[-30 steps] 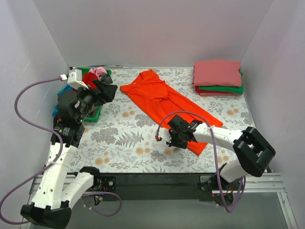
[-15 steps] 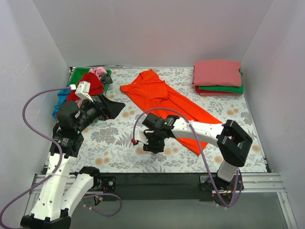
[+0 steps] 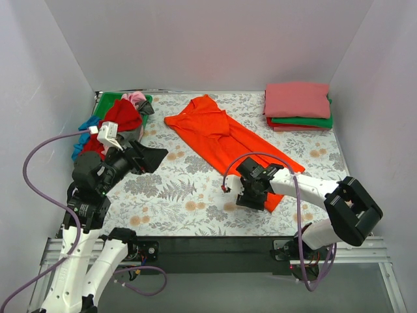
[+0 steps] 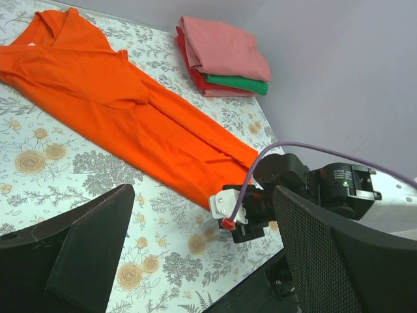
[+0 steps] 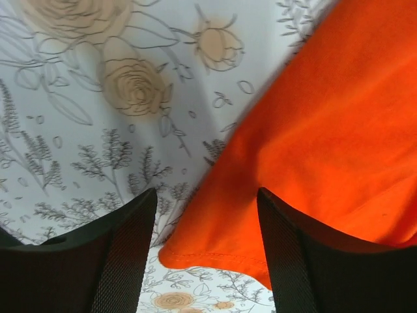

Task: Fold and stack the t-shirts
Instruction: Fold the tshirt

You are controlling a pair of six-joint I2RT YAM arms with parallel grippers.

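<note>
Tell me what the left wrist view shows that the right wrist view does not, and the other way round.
Only the left wrist view: the folded stack with a pink shirt on top, the whole length of the orange-red t-shirt, the right gripper at its near end, and the open left gripper. Only the right wrist view: the shirt's stitched hem corner up close, lying between the right gripper's open fingers. Both: the orange-red t-shirt and the floral table cloth.

orange-red t-shirt (image 3: 215,130): matt cloth, softly creased | floral table cloth (image 3: 169,189): smooth matt printed fabric | right gripper (image 5: 207,195): black matt pads, fine grid texture
</note>
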